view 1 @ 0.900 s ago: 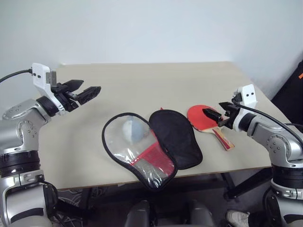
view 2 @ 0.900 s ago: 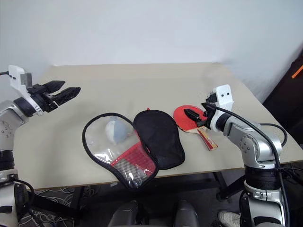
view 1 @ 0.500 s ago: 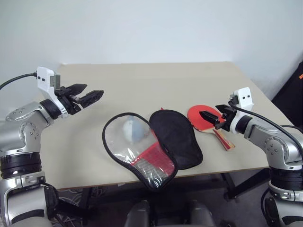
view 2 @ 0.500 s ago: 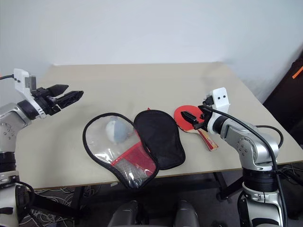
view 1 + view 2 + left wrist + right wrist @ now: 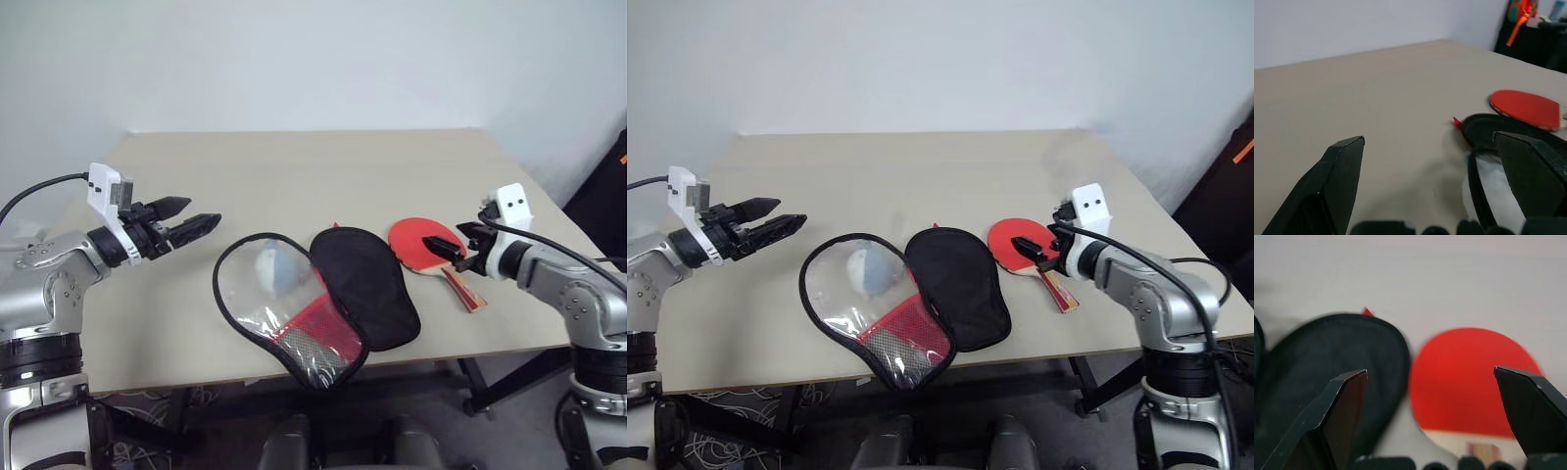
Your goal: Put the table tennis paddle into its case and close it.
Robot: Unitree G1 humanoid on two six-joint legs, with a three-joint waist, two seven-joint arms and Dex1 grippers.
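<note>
Meanwhile both arms have drifted lower and closer to the work over the last second. The left gripper, which was held higher off to the side of the beige table, has come down and edged in toward the soft paddle-shaped case with its black trim, clear plastic panel and red mesh. Its two black fingers stand wide apart and empty, pointing across at the case, which it has not touched.

The right gripper has settled a little too. It hovers over the near edge of the flat paddle with the round red rubber face, fingers spread just as wide, nothing between them. In its wrist view the red face sits squarely between the two fingers, with the start of the wooden handle below.

Nothing on the table has shifted. The case lies flung open, the clear flap with a pale plush ball under it on one side and the black-lined half on the other, and the paddle rests just beside that black half, handle toward the table's front edge.

So, by my reading, the task has barely begun: the right arm looks lined up for a first pick of the paddle, and the left is readying to steady the case.
</note>
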